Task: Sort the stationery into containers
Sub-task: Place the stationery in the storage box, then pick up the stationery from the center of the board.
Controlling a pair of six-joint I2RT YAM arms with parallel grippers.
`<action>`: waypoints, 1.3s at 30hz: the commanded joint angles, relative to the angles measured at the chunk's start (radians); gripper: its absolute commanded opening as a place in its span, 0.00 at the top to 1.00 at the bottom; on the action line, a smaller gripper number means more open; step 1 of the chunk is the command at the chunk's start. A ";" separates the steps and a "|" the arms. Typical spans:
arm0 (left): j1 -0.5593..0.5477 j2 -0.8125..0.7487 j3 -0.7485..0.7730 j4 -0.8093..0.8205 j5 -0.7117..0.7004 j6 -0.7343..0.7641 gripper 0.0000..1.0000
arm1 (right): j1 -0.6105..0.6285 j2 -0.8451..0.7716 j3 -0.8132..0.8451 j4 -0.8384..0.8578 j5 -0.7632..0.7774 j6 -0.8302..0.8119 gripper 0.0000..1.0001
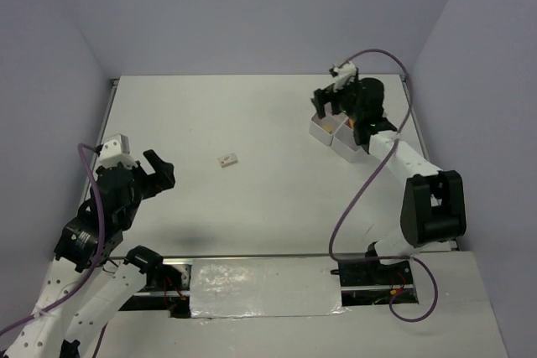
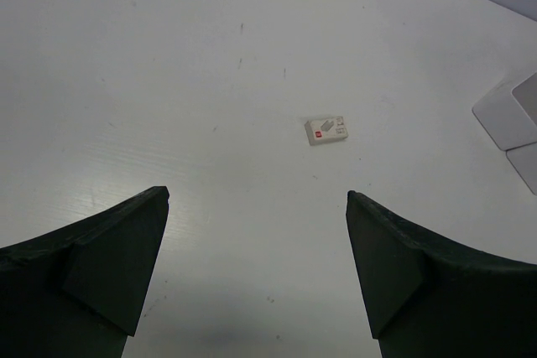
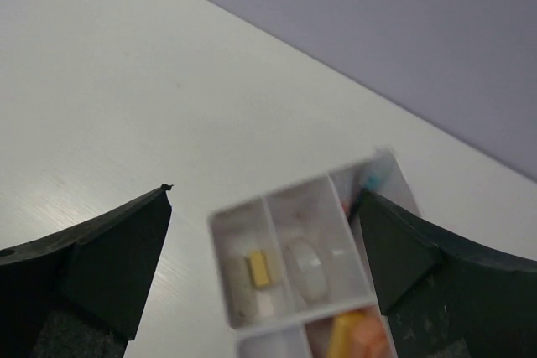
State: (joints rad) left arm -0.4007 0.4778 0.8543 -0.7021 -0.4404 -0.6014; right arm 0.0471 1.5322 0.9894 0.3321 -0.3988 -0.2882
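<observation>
A small white eraser with a red mark (image 1: 227, 160) lies alone on the table's middle; it also shows in the left wrist view (image 2: 325, 130), ahead of the fingers. My left gripper (image 1: 159, 171) (image 2: 256, 266) is open and empty, left of the eraser. The white divided box (image 1: 334, 132) stands at the far right. My right gripper (image 1: 330, 104) (image 3: 264, 241) is open and empty, hovering over the box (image 3: 252, 215). In the right wrist view its compartments hold a yellow eraser (image 3: 261, 269), a white tape ring (image 3: 307, 266), orange markers (image 3: 352, 337) and pen tips (image 3: 369, 179).
Purple walls close in the white table (image 1: 252, 115) at the back and sides. The arm bases and a metal rail (image 1: 268, 259) sit at the near edge. The right arm's cable (image 1: 352, 207) loops over the table on the right.
</observation>
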 commanded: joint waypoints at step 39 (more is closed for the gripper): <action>0.014 0.185 0.057 -0.033 -0.124 0.077 0.01 | 0.884 0.789 0.896 -0.824 0.764 0.627 0.03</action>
State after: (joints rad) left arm -0.3912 0.6689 0.9138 -0.7769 -0.5797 -0.5694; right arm 0.9298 2.3154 1.8282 -0.4057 0.3012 0.3458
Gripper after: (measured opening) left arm 0.993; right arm 0.973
